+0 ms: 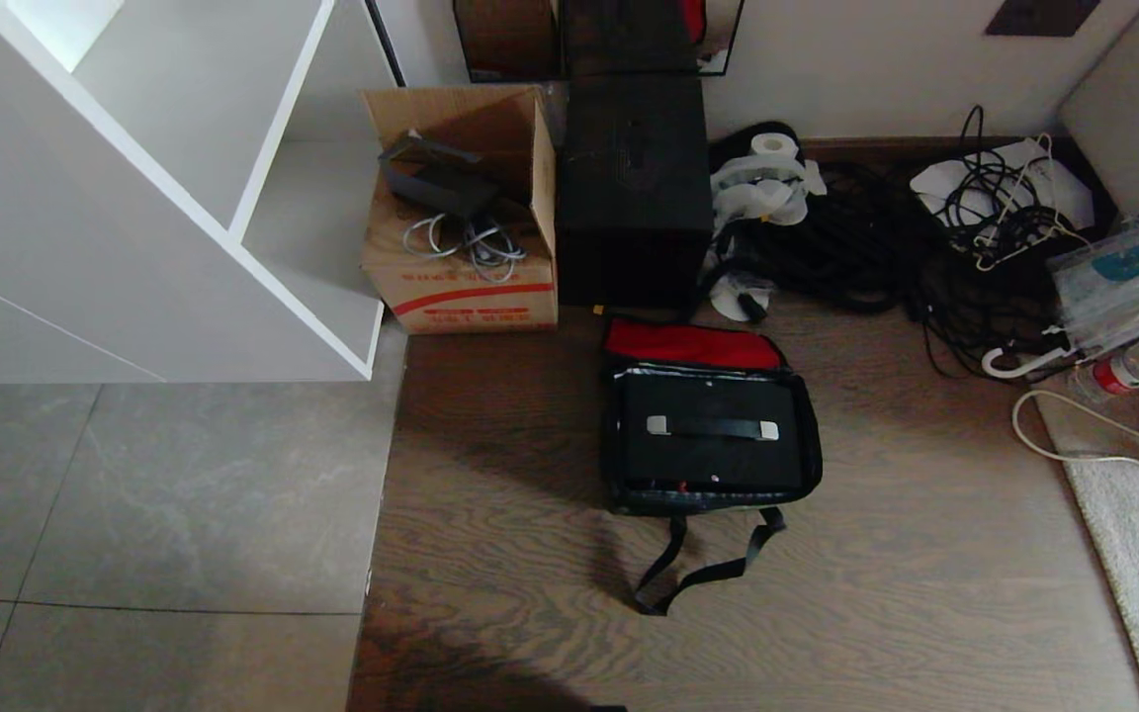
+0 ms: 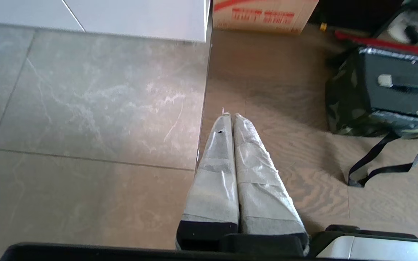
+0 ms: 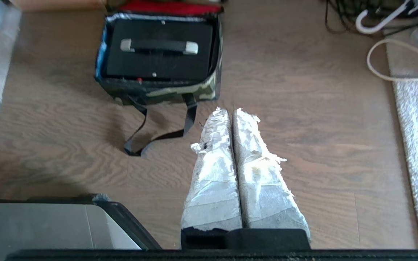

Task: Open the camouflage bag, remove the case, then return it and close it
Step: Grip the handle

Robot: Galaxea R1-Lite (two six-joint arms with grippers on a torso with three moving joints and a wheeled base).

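- The camouflage bag sits open on the wood floor, its red-lined lid thrown back toward the tall black box and the cardboard box by the wall.
- The case lies flat inside the bag, its handle face up and running side to side across the robot's front.
- Neither arm shows in the head view; both hang low, well short of the bag.
- The right gripper, jaws clenched on nothing, has the bag ahead and toward the robot's left.
- The left gripper, jaws likewise pressed together and empty, has it ahead and off to the robot's right.
- The bag's black strap trails on the floor toward the robot; the right arm looks slightly nearer the handle.
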